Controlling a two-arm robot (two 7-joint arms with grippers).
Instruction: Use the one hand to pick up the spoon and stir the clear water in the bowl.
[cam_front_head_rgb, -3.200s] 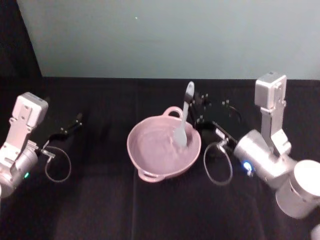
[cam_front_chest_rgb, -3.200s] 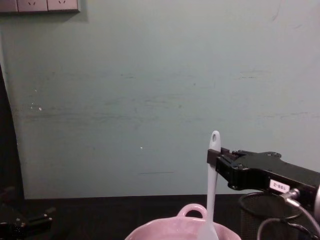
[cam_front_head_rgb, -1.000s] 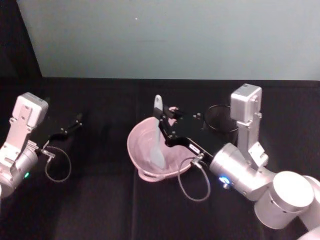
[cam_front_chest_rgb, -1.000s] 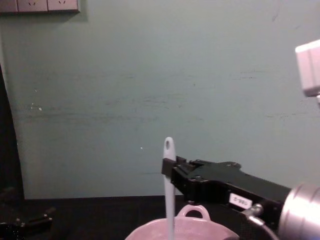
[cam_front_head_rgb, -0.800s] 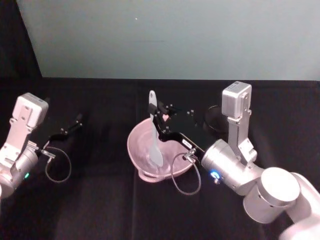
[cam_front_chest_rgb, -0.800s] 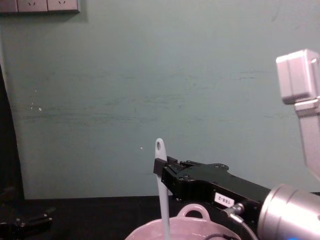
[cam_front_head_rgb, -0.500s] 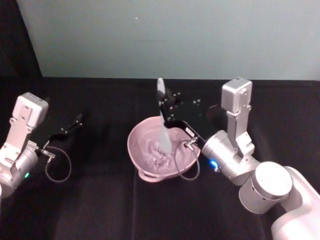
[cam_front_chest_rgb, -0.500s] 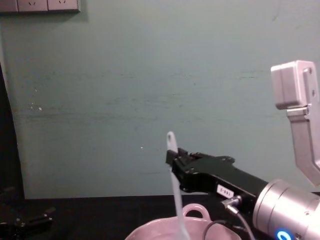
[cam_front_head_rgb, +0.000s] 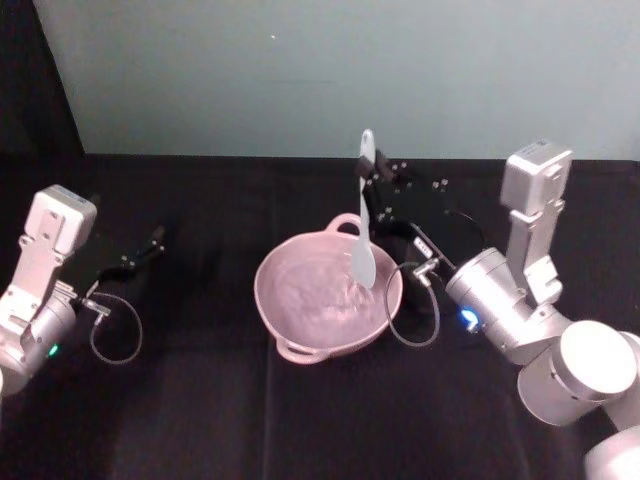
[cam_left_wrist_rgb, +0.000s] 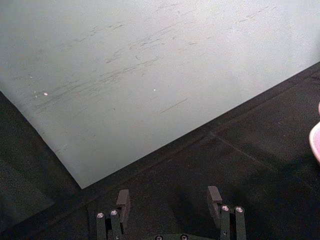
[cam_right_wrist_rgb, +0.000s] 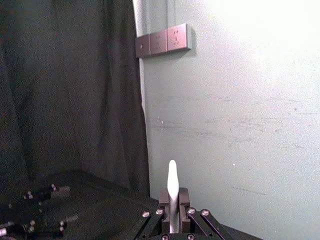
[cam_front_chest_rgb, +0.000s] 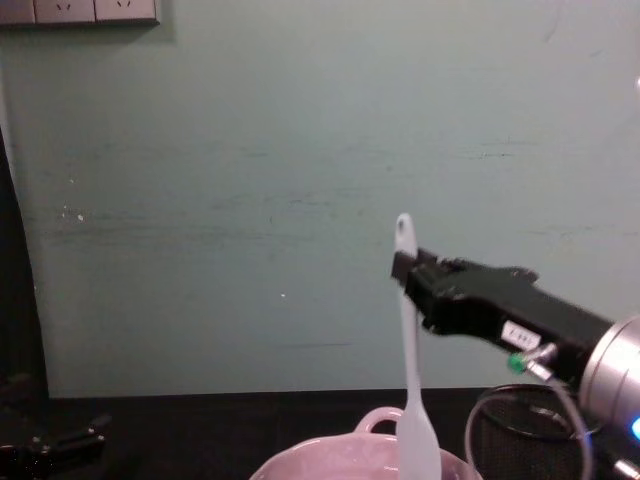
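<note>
Nearly straight up, the spoon (cam_front_head_rgb: 362, 260) hangs blade-down into the bowl's (cam_front_head_rgb: 262, 286) right side, its handle clamped in the right hand (cam_front_head_rgb: 374, 180).

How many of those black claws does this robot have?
2. The left gripper is parked open, off to the left of the bowl. The right gripper is shut on the spoon, holding it upright, blade down in the bowl.

I see a black cloth (cam_front_head_rgb: 250, 420) covering the table and a scuffed pale green wall (cam_front_chest_rgb: 250, 150) behind it. A black curtain (cam_front_head_rgb: 30, 70) hangs at the left. Socket plates (cam_front_chest_rgb: 95, 10) sit high on the wall, and a black wire-mesh cup (cam_front_chest_rgb: 535, 425) stands to the right.
</note>
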